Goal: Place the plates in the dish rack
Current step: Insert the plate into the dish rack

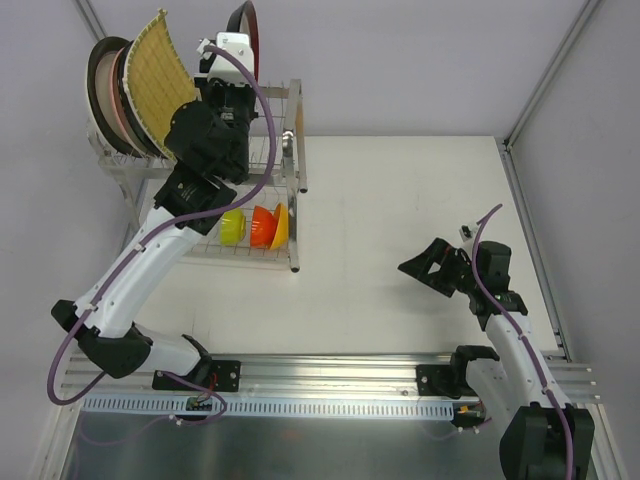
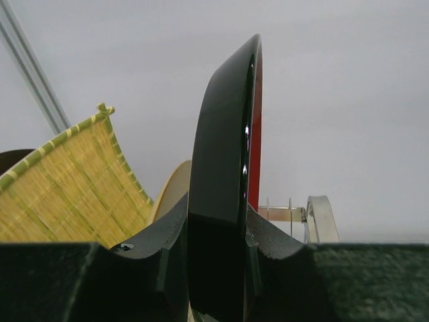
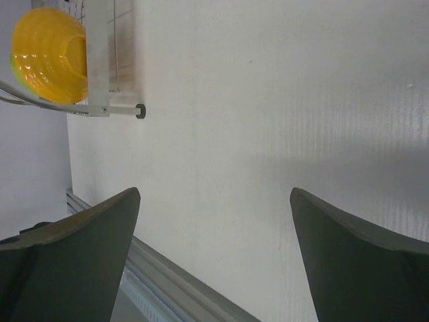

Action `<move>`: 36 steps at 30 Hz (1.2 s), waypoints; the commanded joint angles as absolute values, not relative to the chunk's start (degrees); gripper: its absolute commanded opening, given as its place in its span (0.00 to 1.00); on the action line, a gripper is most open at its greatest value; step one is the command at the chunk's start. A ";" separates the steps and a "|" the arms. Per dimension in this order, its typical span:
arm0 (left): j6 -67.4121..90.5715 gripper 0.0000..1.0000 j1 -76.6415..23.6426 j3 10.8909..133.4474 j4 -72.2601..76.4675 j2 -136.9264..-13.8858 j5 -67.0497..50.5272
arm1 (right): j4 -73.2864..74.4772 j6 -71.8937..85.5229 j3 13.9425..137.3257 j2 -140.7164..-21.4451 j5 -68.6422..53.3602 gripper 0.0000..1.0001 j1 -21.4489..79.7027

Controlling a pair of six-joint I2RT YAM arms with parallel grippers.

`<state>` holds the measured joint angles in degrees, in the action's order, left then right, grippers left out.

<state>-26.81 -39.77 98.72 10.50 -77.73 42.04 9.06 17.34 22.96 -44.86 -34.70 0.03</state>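
Fingers of the left arm (image 2: 151, 265) clench the red-lined black plate (image 2: 221, 201) upright over the dish rack (image 1: 297, 150), beside the yellow woven square (image 1: 160, 75) standing in its top tier; right fingers (image 3: 74, 261) hang released over the desk (image 3: 234, 134)

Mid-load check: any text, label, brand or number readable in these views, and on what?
No text is readable.
The red-rimmed plate in the left claw, the yellow woven square, the dish rack and the bowls show no writing; small parts at the arm bases are too small to tell.
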 commanded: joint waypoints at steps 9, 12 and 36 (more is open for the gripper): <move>-21.97 0.00 -37.18 99.93 15.21 -79.27 39.55 | 10.90 14.24 24.43 -46.76 -32.26 1.00 -0.09; -21.97 0.00 -36.83 99.76 15.12 -79.98 39.20 | 11.25 13.98 24.61 -47.11 -31.64 0.99 -0.09; -18.02 0.00 -32.61 93.43 12.04 -76.82 32.96 | 11.87 13.18 25.05 -48.60 -30.85 0.99 -0.09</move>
<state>-19.22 -33.28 92.77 4.86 -80.97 34.87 11.40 14.28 22.96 -48.51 -31.24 0.03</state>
